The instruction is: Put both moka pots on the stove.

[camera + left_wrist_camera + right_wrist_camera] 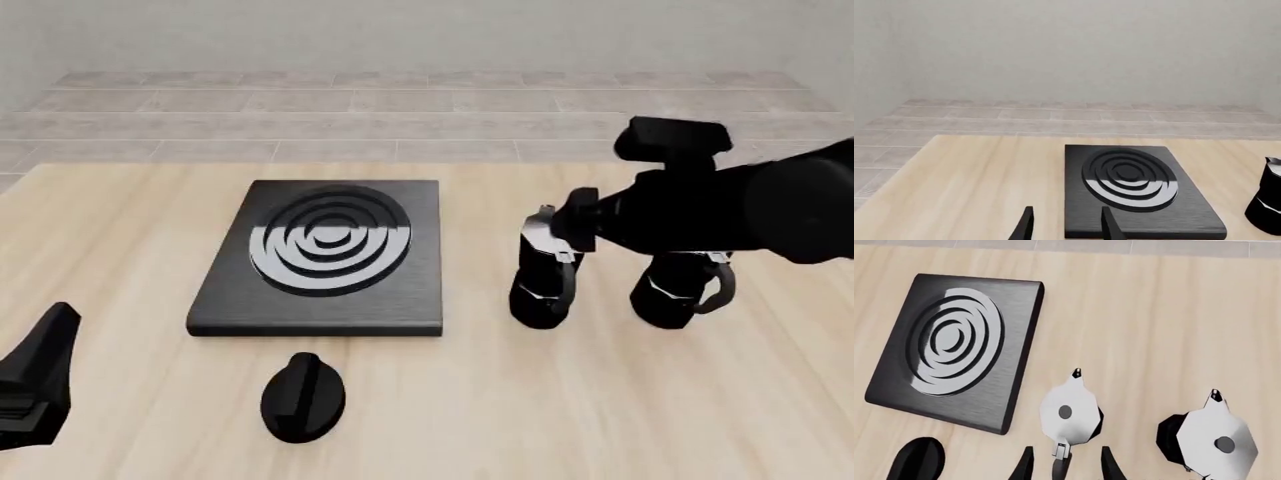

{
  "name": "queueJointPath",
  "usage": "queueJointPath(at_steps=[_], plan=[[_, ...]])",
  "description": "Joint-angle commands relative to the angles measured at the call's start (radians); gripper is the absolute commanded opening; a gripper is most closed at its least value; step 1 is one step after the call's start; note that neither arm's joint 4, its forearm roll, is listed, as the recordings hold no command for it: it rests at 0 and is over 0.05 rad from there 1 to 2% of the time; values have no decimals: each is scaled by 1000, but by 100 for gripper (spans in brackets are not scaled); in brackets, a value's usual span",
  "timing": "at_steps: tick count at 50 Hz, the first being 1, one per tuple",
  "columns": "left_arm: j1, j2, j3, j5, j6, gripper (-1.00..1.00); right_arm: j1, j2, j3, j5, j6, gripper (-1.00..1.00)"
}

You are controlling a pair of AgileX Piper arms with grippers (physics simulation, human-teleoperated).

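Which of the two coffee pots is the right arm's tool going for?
The glossy black faceted moka pot nearer the stove: its handle sits between the right tool's open fingers. The other identical pot stands off to the side.

Right arm (pixel 721 215): matte black, bulky rounded links, boxy block on top. Left arm (pixel 34 385): black, tapered, angular.

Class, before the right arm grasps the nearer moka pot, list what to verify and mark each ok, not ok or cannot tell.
1. Right gripper open: ok.
2. Fingers straddle the handle of the left moka pot: ok; contact cannot tell.
3. Both pots upright, the right moka pot apart from it: ok.
4. Stove burner bare: ok.
5. Black knob off the path to the stove: ok.
6. Left gripper open, short of the stove: ok.
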Motion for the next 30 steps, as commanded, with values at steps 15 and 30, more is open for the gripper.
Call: queueJointPath(at_steps=[15,30], plan=[[2,-6,0,3,-3,100,23,63,30,-62,27,100],[3,-8,-1,5,-2,100,41,97,44,-98,48,100]])
